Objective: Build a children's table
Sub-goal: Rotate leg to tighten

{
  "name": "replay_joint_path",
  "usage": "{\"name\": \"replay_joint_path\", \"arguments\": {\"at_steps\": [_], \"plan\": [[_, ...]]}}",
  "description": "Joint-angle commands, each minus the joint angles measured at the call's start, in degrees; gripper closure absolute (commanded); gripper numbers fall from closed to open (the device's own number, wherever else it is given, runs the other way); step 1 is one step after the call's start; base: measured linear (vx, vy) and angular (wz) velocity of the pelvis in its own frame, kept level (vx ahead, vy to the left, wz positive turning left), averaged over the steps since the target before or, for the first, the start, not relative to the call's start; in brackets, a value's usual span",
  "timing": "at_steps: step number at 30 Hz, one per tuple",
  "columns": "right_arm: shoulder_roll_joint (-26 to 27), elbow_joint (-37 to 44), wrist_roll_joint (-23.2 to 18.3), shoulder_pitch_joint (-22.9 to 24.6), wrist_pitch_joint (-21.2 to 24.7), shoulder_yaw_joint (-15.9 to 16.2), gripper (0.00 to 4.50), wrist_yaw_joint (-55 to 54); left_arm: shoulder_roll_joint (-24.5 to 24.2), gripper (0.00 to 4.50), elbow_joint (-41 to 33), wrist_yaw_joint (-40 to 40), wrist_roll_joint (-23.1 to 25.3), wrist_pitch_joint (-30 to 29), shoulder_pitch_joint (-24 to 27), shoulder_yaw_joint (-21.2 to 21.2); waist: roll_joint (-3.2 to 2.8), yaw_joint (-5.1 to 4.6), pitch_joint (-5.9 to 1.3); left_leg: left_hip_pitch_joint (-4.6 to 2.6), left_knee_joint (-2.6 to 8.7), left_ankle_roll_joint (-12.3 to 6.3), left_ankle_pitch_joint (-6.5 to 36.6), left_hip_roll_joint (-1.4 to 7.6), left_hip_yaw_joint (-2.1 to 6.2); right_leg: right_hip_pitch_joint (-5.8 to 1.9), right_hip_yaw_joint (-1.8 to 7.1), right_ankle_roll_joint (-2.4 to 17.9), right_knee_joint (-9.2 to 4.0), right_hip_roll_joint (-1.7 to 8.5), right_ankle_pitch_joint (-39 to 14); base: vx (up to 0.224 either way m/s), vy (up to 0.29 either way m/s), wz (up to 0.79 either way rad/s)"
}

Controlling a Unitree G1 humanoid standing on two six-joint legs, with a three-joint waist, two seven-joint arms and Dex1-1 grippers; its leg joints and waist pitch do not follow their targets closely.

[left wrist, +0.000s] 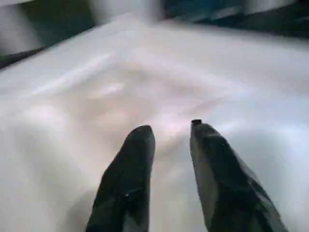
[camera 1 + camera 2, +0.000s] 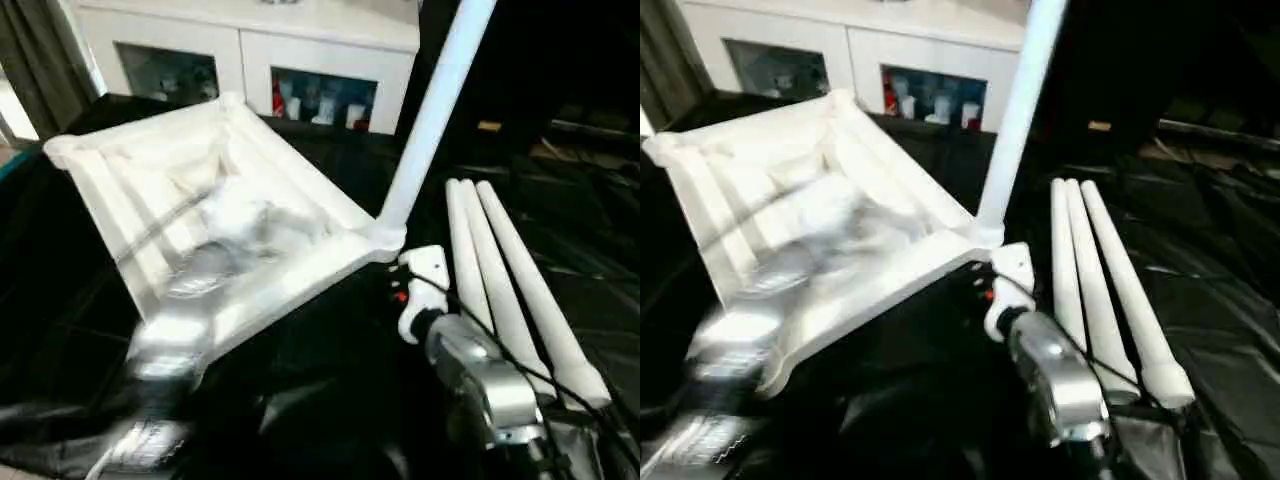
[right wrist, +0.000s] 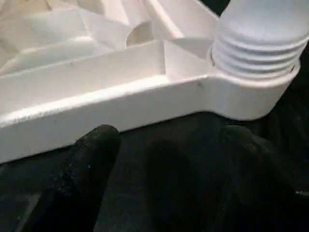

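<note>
Table top (image 2: 250, 215) lies ribbed underside up on the black sheet (image 2: 330, 400), tilted, far edge toward the white cabinet (image 2: 250, 55). One leg (image 2: 432, 110) stands upright in the corner socket (image 3: 251, 94) at the top's near right corner; the right wrist view shows the leg's threaded end seated in the socket ring. Three loose legs (image 2: 510, 290) lie side by side and touching on the sheet, just right of that corner, running near to far.

Left gripper (image 1: 169, 133) hangs over the ribbed underside, fingers (image 1: 130, 174) a little apart, nothing between them; the arm is motion-blurred in the head views. Right gripper (image 3: 164, 140) sits low over the sheet just beside the top's near rim, next to the socketed corner, fingers (image 3: 91, 159) spread wide, empty, not touching the rim as far as I can tell
</note>
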State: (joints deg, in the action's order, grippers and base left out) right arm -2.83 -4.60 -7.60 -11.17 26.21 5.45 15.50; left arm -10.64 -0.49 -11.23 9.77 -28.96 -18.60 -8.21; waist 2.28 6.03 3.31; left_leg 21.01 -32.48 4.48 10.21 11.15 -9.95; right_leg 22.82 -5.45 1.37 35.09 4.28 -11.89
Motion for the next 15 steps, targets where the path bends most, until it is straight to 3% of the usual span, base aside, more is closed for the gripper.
{"name": "replay_joint_path", "arguments": {"at_steps": [1, 4, 7, 8, 9, 11, 13, 15], "plan": [[0.3, 1.5, 0.4, 0.0, 1.2, 0.3, 0.74, -0.7, -0.4, 2.76, -4.0, 2.0, 1.9, -1.6, 1.2, -2.2, -0.83, 0.26, -3.22, -0.70, 3.61, -1.62, 9.7, 2.59, 0.86, -3.11, 3.58, 9.0, -4.16, 4.16, -5.3, 0.000, 0.000, 0.00], [0.9, 0.9, 0.5, -0.3, 1.9, 1.0, 0.74, -1.1, -3.3, 2.38, -10.9, 5.6, 5.2, -4.1, 8.0, -9.1, -0.98, 0.53, -2.92, -0.67, 3.93, -0.88, 11.3, 2.67, 1.03, -2.82, 3.59, 8.2, -4.27, 4.04, -6.2, 0.000, 0.000, 0.00], [1.1, 0.5, 0.8, -0.5, 2.3, 1.5, 0.74, -1.0, -5.3, 2.25, -13.4, 6.9, 7.1, -6.0, 11.3, -11.1, -0.90, 0.54, -2.78, -0.80, 4.02, -0.42, 12.8, 2.60, 1.07, -2.52, 3.71, 7.1, -4.37, 3.97, -7.2, 0.000, 0.000, 0.00], [1.3, 0.3, 1.0, -0.7, 2.4, 1.8, 0.74, -1.1, -6.2, 2.25, -14.3, 7.1, 7.7, -7.0, 12.9, -11.9, -0.77, 0.33, -2.65, -0.45, 4.15, -0.44, 12.7, 2.49, 1.11, -2.72, 3.69, 6.9, -4.35, 3.91, -7.4, 0.000, 0.000, 0.00], [1.4, -0.1, 1.1, -1.1, 2.4, 1.9, 0.74, -1.1, -7.1, 1.99, -14.8, 6.5, 7.8, -7.9, 14.8, -12.7, -0.59, 0.52, -2.61, -0.72, 4.17, -0.43, 13.3, 2.48, 1.09, -2.49, 3.67, 6.3, -4.57, 3.91, -8.8, 0.000, 0.000, 0.00], [1.5, -0.6, 0.9, -1.5, 2.4, 2.0, 0.74, -1.0, -7.6, 1.92, -15.7, 4.6, 7.1, -9.4, 16.9, -12.1, -0.86, 0.66, -2.64, -0.89, 4.17, -0.16, 13.6, 2.50, 1.14, -2.27, 3.75, 6.2, -4.58, 3.99, -9.4, 0.000, 0.000, 0.00], [1.7, -1.0, 0.9, -2.0, 2.4, 2.2, 0.74, -1.1, -7.6, 1.81, -16.9, 1.7, 5.6, -11.6, 18.5, -10.3, -0.56, 0.85, -2.33, -0.84, 4.36, 0.12, 14.9, 2.45, 1.15, -2.01, 3.85, 5.9, -4.73, 4.05, -11.2, 0.000, 0.000, 0.00], [1.7, -1.4, 1.0, -2.6, 2.2, 2.4, 0.74, -1.0, -7.3, 1.55, -19.1, -2.4, 3.2, -14.9, 20.1, -6.9, -0.73, 0.98, -2.30, -0.95, 4.45, 0.59, 15.9, 2.52, 1.22, -1.88, 3.89, 5.8, -4.87, 4.10, -12.1, 0.000, 0.000, 0.00]]}}
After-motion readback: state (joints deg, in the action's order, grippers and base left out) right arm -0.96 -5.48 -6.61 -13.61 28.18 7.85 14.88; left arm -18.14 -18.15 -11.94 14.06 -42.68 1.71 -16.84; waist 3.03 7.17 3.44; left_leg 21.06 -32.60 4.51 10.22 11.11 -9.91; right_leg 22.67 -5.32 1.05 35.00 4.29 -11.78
